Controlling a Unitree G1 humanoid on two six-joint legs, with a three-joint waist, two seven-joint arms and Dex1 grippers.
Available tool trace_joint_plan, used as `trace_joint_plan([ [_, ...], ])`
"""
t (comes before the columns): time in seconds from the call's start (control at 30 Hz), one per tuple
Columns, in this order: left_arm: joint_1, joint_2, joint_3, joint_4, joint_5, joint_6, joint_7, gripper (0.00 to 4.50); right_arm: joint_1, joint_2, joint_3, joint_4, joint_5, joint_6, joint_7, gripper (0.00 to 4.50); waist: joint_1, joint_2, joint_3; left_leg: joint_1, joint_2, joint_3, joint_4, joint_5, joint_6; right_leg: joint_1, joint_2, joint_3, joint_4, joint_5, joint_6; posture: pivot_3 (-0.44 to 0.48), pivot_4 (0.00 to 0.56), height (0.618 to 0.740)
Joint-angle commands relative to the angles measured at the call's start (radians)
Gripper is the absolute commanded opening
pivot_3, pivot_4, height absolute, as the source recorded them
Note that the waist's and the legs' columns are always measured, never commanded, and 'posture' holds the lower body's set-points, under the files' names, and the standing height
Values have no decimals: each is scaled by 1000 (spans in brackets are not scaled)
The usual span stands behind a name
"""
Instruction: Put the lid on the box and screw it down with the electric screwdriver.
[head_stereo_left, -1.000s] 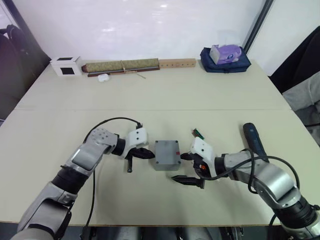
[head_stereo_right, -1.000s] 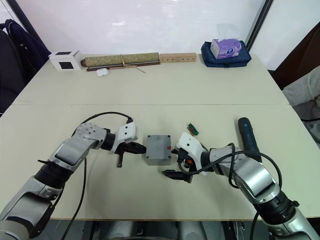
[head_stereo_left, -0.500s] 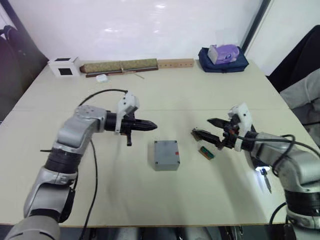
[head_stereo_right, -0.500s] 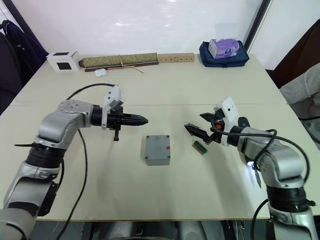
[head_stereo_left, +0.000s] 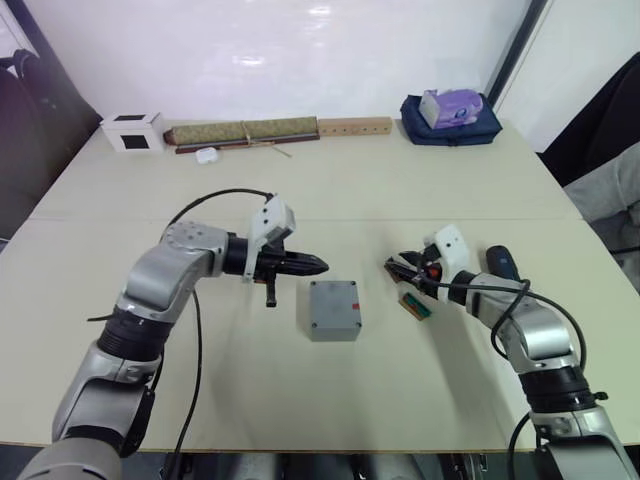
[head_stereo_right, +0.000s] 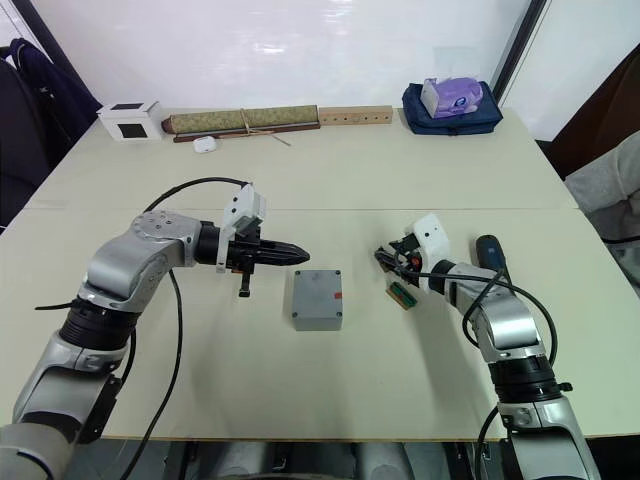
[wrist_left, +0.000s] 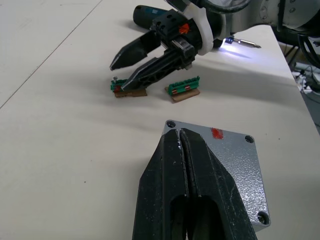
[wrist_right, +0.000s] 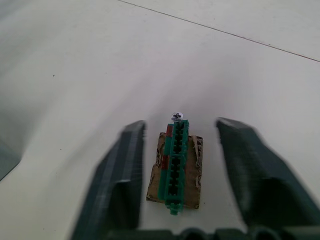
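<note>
While largely hidden behind right gripper (head_stereo_left: 400, 268), open: electric screwdriver (head_stereo_left: 503, 263); left gripper (head_stereo_left: 318, 265) closed, empty

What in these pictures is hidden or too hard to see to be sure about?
- Box: the lid covers it, so the inside is hidden in every view. In the left wrist view the shut left gripper covers one lid corner.
- Screwdriver: the right arm hides most of it in the eye views.
- Right gripper: its open fingers are blurred in the right wrist view, beside the green board.
</note>
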Motion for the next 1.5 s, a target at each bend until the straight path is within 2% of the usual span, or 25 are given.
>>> trace_joint_plan([
  [0.03, -2, 7, -4, -23, -9, -12, 2, 0, -27, 4, -19, -8, -8, -22, 5, 1936, 0, 0, 0, 0, 0, 0, 0, 0, 0, 0, 0, 0, 0, 0, 0, 0, 150, 740],
  [0.43, 6, 10, -46, 2, 41, -75, 15, 0, -30, 7, -17, -14, -12, -22, 5, 1936, -1, 0, 0, 0, 0, 0, 0, 0, 0, 0, 0, 0, 0, 0, 0, 0, 150, 740],
  [0.47, 4, 8, -45, 3, 41, -75, 17, 0, -30, 6, -14, -12, -17, -22, 4, 1401, -1, 0, 0, 0, 0, 0, 0, 0, 0, 0, 0, 0, 0, 0, 0, 0, 150, 740],
  [0.5, 3, 8, -44, 6, 42, -77, 17, 0, -30, 7, -13, -13, -19, -20, 2, 1200, -1, 0, 0, 0, 0, 0, 0, 0, 0, 0, 0, 0, 0, 0, 0, 0, 150, 740],
  [0.6, 2, 8, -44, 7, 42, -78, 19, 0, -31, 6, -9, -15, -26, -18, 4, 60, -1, 0, 0, 0, 0, 0, 0, 0, 0, 0, 0, 0, 0, 0, 0, 0, 150, 740],
  [0.9, -1, 6, -42, 15, 40, -82, 24, 0, -37, 4, -7, -19, -36, -21, 17, 60, -1, 0, 0, 0, 0, 0, 0, 0, 0, 0, 0, 0, 0, 0, 0, 0, 150, 740],
  [1.27, -2, 1, -27, 28, 27, -79, 27, 0, -60, -11, -73, -121, 17, 23, 17, 60, 0, 0, 0, 0, 0, 0, 0, 0, 0, 0, 0, 0, 0, 0, 0, 0, 150, 740],
  [1.37, 3, 16, -13, 7, 8, -57, 18, 0, -52, -24, -99, -222, 49, 68, 14, 60, 0, 0, 0, 0, 0, 0, 0, 0, 0, 0, 0, 0, 0, 0, 0, 0, 150, 740],
  [1.5, 37, 93, -6, -55, -25, -22, -31, 0, 22, -45, -112, -429, 120, 160, 19, 60, -2, 1, 0, -1, 0, -1, -1, 0, 0, -1, 0, 0, 0, 0, 0, 0, 150, 740],
])
